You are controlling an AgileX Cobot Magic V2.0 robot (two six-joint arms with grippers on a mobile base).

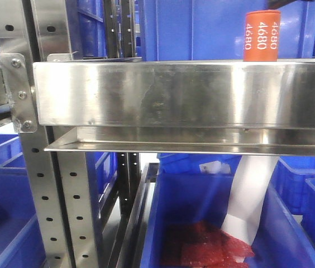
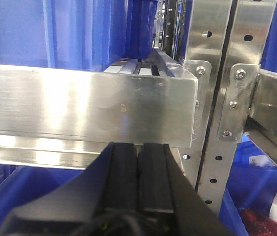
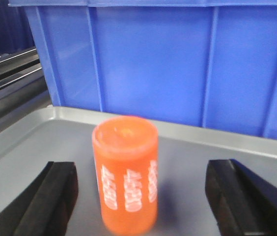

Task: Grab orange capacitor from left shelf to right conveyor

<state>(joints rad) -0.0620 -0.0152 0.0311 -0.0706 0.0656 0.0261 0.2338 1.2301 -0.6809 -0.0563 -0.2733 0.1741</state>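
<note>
Capacitor status: orange capacitor (image 1: pixel 262 35) stands upright on the desk (image 1: pixel 174 95), i.e. the stainless left shelf. It's at the upper right of the front frame, only its top part showing above the tall front lip. Long axis vertical, "4680" print running along it.

Right tool (image 3: pixel 142 169) is the one on it. Fingers are wide apart, one at lower left and one at lower right of the wrist frame. Capacitor (image 3: pixel 125 174) sits between them, a bit toward the left-of-frame finger, touching neither.

Judgement: squeeze straight across the cylinder, then lift clear of the lip before swinging out.

Left tool (image 2: pixel 138 147) has its fingers pressed together with nothing between them. It's below the lip at bottom centre of its frame, not near the part.

Blue bin (image 3: pixel 178 64) wall stands just behind the capacitor and limits forward travel. Perforated uprights (image 1: pixel 62 212) are at lower left. Lower blue bin (image 1: pixel 191 201) with red contents sits under the desk. Conveyor not in view.
</note>
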